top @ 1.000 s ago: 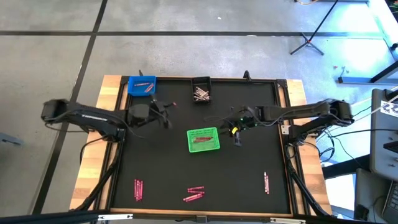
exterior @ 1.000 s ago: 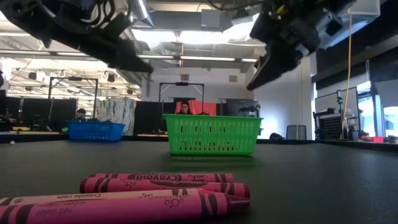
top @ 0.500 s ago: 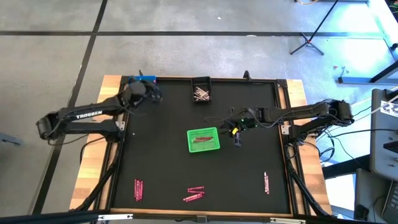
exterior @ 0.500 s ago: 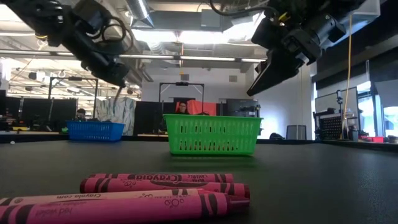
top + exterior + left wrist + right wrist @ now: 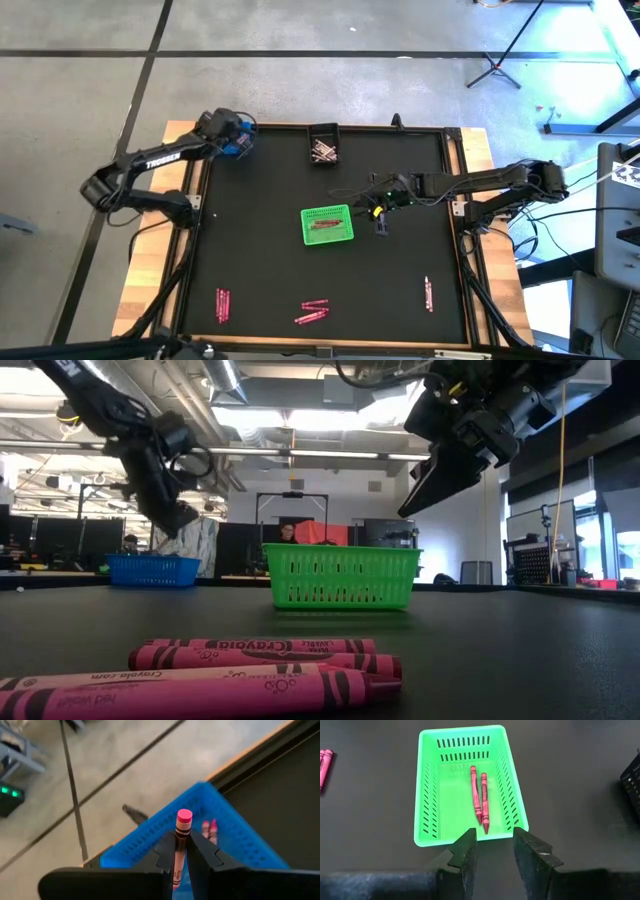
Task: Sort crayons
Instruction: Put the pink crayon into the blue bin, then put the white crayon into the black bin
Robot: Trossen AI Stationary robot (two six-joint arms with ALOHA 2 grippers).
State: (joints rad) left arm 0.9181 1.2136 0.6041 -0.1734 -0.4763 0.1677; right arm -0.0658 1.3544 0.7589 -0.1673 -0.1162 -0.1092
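My left gripper (image 5: 238, 138) hangs over the blue bin (image 5: 235, 837) at the table's far left corner, shut on a pink crayon (image 5: 183, 820). Two pink crayons (image 5: 209, 828) lie in that bin. My right gripper (image 5: 495, 845) stands open, with nothing between its fingers, above the near right side of the green bin (image 5: 430, 795), which holds two red crayons (image 5: 479, 799). Loose pink crayons lie near the front edge (image 5: 312, 312), (image 5: 221, 305), (image 5: 428, 293). My left gripper pinches the pink crayon between its two fingers at the paper wrapper (image 5: 179, 845), behind the black band. The crayon stands across the fingers, and its flat end (image 5: 184, 815) points up toward the camera. The fingers slant downward toward the far left corner. The crayon is lifted clear above the blue bin.
A black bin (image 5: 323, 147) with pale crayons stands at the far edge, middle. The wooden table border (image 5: 180, 135) and the floor lie just beyond the blue bin. In the low view the pink crayons (image 5: 250, 655) lie close in front.
My left gripper has swung from the table's mid left, beside the green bin, toward the far left corner and now hangs over the blue bin, turning as it went, still shut on the crayon.
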